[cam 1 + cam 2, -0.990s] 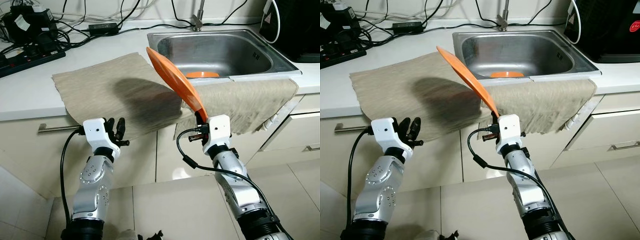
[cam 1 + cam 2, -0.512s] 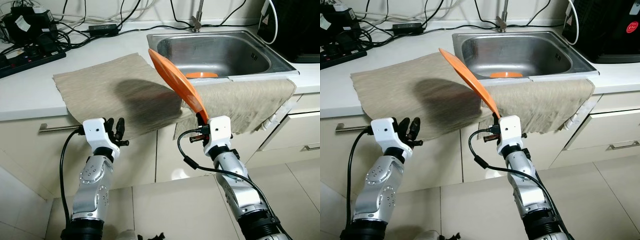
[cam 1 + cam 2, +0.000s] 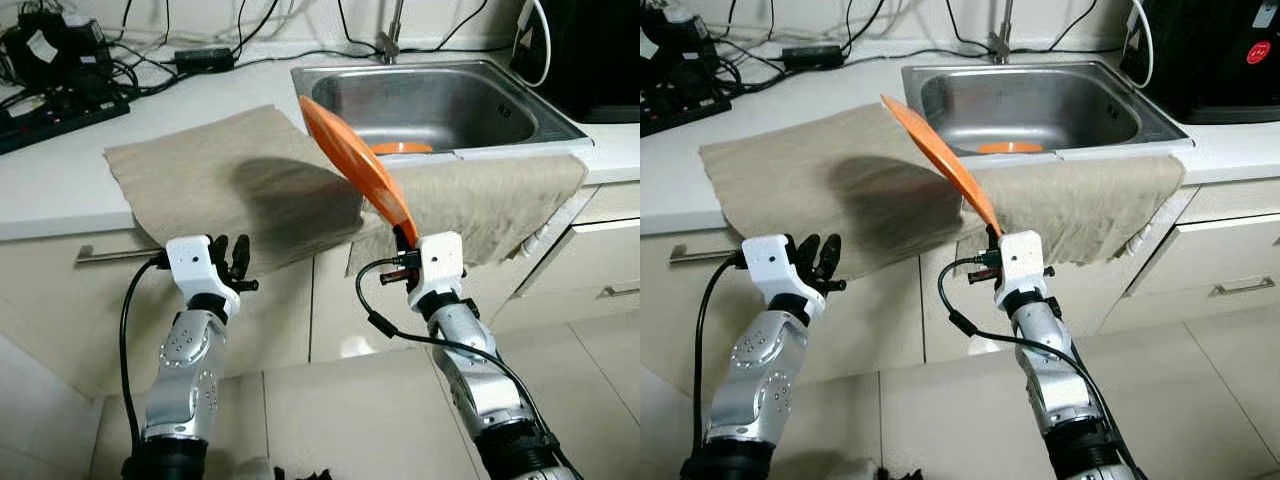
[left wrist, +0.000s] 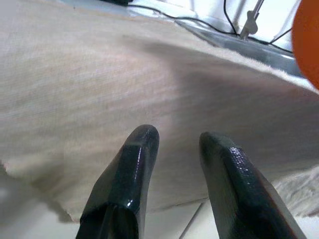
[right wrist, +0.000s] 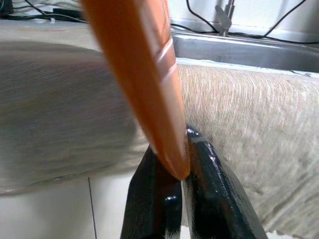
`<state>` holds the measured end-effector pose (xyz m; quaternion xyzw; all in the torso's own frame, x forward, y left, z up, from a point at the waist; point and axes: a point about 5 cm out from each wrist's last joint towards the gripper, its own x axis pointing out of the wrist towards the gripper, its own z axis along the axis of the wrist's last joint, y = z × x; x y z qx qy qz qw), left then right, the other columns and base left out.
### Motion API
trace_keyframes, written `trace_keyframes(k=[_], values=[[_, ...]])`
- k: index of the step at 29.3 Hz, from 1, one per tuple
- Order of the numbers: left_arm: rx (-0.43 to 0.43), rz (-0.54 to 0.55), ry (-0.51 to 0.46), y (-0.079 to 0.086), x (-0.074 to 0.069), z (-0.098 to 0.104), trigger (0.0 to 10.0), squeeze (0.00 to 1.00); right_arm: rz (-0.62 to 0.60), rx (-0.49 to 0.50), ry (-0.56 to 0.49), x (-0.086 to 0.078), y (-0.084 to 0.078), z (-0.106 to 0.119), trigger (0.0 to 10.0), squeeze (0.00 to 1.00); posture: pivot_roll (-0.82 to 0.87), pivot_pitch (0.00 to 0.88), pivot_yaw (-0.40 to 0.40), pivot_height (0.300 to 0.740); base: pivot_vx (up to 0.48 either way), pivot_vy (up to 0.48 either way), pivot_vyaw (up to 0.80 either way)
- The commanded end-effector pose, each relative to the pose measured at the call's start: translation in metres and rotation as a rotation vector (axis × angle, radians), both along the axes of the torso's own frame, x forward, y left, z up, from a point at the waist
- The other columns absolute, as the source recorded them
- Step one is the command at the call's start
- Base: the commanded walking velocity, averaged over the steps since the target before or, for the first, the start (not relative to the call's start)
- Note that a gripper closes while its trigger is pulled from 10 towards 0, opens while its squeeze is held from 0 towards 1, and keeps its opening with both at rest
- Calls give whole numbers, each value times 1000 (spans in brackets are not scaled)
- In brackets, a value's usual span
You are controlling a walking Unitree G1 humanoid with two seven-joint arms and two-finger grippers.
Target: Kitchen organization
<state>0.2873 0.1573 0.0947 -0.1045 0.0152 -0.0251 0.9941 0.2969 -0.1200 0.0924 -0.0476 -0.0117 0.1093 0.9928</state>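
Plate in right gripper

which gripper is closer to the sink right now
Right. The right gripper hangs just below the counter edge in front of the sink, gripping the orange plate. The left gripper sits farther left, below the beige cloth, open.

Plate: smooth orange plastic, slight sheen. Cloth: beige woven fabric, matt, coarse weave. Sink: brushed steel, dull shine. Desk: smooth white, matt. Fingers of left hand: glossy black. Floor: glossy tile.
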Motion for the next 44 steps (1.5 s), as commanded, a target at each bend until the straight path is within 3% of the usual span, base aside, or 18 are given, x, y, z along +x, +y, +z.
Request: trace_keyframes(k=[1, 35, 44], values=[[12, 11, 18, 1, 0, -4, 10000, 0, -12, -23, 81, -5, -4, -16, 0, 0, 57, 0, -5, 740, 0, 0, 0], [5, 9, 25, 0, -1, -6, 10000, 0, -11, -31, 95, -7, -5, -21, 0, 0, 56, 0, -6, 740, 0, 0, 0], [28, 18, 55, 5, -3, -14, 10000, 0, -30, -53, 134, -11, -14, -32, 0, 0, 55, 0, -4, 740, 0, 0, 0]])
